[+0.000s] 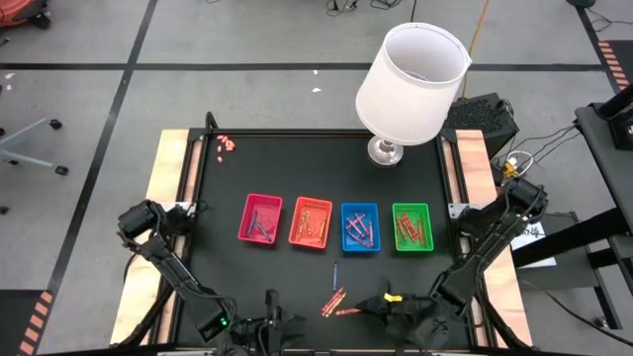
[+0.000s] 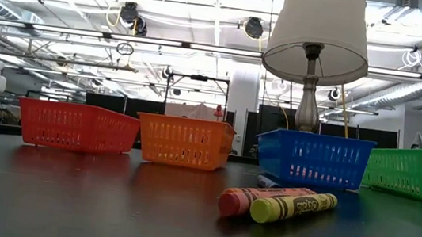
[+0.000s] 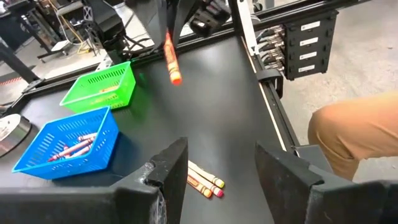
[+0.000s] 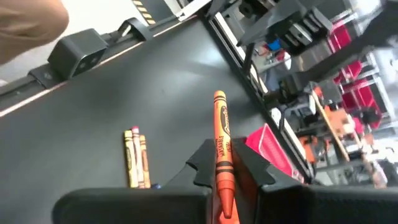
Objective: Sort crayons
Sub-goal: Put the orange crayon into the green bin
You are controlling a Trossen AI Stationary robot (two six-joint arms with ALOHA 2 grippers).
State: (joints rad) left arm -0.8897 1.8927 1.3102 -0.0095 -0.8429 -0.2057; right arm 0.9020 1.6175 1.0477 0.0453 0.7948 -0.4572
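the right gripper (image 4: 225, 177) pinches an orange crayon (image 4: 221, 134) with a dark-printed paper wrapper, lifted over the black table (image 4: 124, 81), while the left gripper (image 3: 221, 171) hangs open

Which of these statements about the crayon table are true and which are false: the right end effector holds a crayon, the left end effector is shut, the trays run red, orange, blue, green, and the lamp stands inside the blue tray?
1. The right end effector holds an orange crayon. True.
2. The left end effector is shut. False: its fingers stand apart with nothing between them.
3. From left to right in the high view, the trays run red tray, orange tray, blue tray, green tray. True.
4. The lamp stands inside the blue tray. False: it stands on the table behind the trays.
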